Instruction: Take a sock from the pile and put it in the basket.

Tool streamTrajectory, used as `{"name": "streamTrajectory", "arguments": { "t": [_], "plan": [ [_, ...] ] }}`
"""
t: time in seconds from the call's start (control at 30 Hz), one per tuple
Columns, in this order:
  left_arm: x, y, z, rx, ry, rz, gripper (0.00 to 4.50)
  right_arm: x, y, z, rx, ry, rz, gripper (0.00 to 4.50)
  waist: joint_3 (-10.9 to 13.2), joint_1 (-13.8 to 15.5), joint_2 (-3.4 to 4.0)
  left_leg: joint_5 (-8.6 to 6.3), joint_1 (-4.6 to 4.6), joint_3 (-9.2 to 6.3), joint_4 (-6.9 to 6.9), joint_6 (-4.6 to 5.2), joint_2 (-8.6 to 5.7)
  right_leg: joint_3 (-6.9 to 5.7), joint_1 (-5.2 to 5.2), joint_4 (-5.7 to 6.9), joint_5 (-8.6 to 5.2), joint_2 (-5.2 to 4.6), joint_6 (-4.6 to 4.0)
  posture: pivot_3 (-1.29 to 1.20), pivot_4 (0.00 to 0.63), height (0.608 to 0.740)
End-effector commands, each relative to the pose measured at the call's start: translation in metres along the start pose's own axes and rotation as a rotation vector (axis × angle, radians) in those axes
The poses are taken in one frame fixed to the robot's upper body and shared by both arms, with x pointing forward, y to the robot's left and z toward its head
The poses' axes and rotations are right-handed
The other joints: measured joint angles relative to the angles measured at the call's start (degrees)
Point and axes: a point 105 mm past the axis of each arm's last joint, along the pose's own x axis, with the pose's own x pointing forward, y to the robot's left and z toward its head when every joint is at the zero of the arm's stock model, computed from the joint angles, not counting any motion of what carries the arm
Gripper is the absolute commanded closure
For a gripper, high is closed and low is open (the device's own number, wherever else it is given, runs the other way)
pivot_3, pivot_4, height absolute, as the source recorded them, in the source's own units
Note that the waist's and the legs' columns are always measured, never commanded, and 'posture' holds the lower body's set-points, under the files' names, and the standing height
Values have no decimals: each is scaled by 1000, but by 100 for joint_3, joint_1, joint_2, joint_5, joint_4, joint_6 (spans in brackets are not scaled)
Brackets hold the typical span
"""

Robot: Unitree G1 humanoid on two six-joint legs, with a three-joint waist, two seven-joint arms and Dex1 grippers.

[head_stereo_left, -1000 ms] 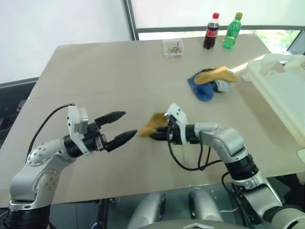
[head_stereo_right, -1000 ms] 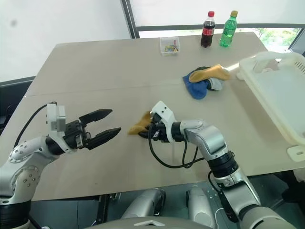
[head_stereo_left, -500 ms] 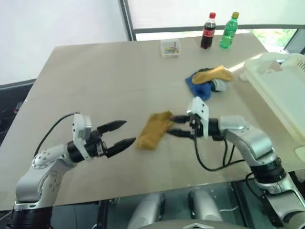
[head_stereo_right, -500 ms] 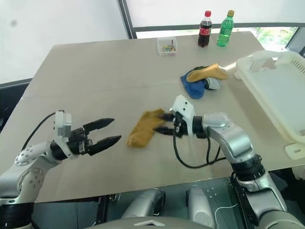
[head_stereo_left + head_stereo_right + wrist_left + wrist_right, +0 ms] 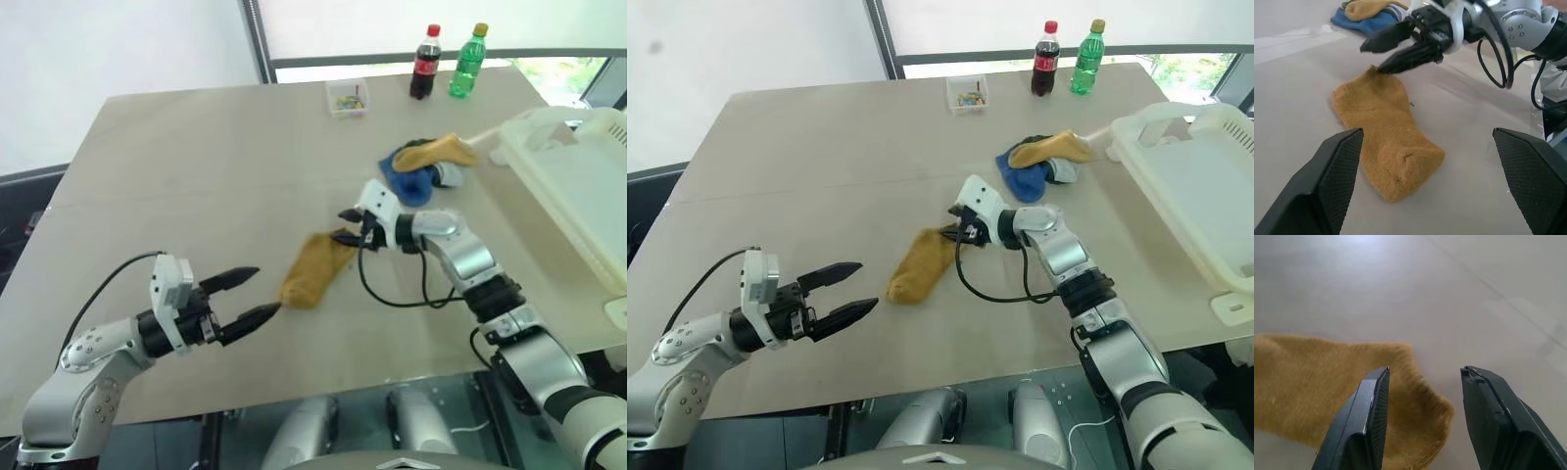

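1. Pile: a small heap of socks on the far right part of the bench, a mustard sock draped over a blue one, with white-grey and dark cloth at its side. It lies just beside the far-left corner of the basket.
2. Loose mustard sock: lies flat and alone on the bench, well apart from the pile, between the two grippers. No fingers hold it.
3. Basket: large, cream-white, rectangular, with a thick rim and a moulded handle; it stands at the right edge of the bench.
4. Right gripper: fingers parted and grasping nothing. In the left wrist view the lower fingertip sits at the cuff end of the loose mustard sock; whether it touches cannot be told. In the right wrist view the sock's end lies between and below the two black fingers.
5. Left gripper: fingers spread wide, released, empty. It is held level near the front of the bench, tips just short of the toe end of the loose mustard sock.
6. Clear plastic box: small, with colourful bits inside, at the far side of the bench.
7. Two bottles at the far edge: a dark cola bottle with a red cap, and a green bottle with a yellow cap beside it.
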Motion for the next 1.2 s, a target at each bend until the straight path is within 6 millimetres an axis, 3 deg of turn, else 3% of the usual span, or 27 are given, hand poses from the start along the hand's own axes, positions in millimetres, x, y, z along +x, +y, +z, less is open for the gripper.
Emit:
{"name": "streamTrajectory", "arguments": {
  "t": [0.03, 0.27, 0.37, 0.47, 0.57, 0.8, 0.97, 1.2],
  "plan": [
    [-1, -7, 12, 28, -31, 2, 0, 7, -4, 1, -124, 22, 13, 2128, 0, -8, 0, 0, 0, 1, 0, 0, 0, 0, 0, 1, 0, 0, 0, 0, 150, 740],
    [0, -9, 14, 11, -56, 40, 0, 12, -9, -18, -119, 92, 43, 2128, 0, -18, 0, 0, 6, 3, 0, -1, 0, 4, 0, 5, 0, 2, 0, 0, 150, 740],
    [-3, -9, 10, 0, -46, 55, 0, 3, -8, -22, -58, 82, 28, 2950, -1, -11, 0, 0, 8, 3, 0, -1, 0, 3, 1, 5, 0, 2, 0, 0, 150, 740],
    [-4, -8, 9, -5, -49, 70, 0, -13, -7, -26, 16, 71, -23, 4457, -1, 29, 1, 0, 5, 0, 1, 0, -1, 1, 2, 3, 0, 1, -1, 0, 150, 740],
    [-6, -1, 6, -32, -65, 110, 0, -33, 2, -33, 105, 84, -100, 4457, -3, 111, 0, 0, 5, -2, 2, -1, -1, -1, 3, 2, 0, 0, -1, 0, 150, 740],
    [-4, 14, -11, -173, -11, 152, 0, -85, 44, -44, 339, 194, -248, 4457, -5, 181, 1, -7, 2, -3, 2, 9, -1, 0, 5, 3, 0, -3, 0, 0, 150, 740],
    [8, 24, -22, -251, 41, 152, 0, -92, 60, -46, 368, 226, -312, 4457, -8, 163, -4, -13, 9, -4, 4, 18, -1, -2, 7, 8, 0, -3, 1, 0, 150, 740],
    [37, 23, -27, -277, 58, 80, 0, -94, 57, -46, 386, 229, -396, 4457, -10, 164, -8, -1, 6, -1, 6, -1, -1, 0, 6, 7, 1, -4, 1, 0, 150, 740]
  ]
}}
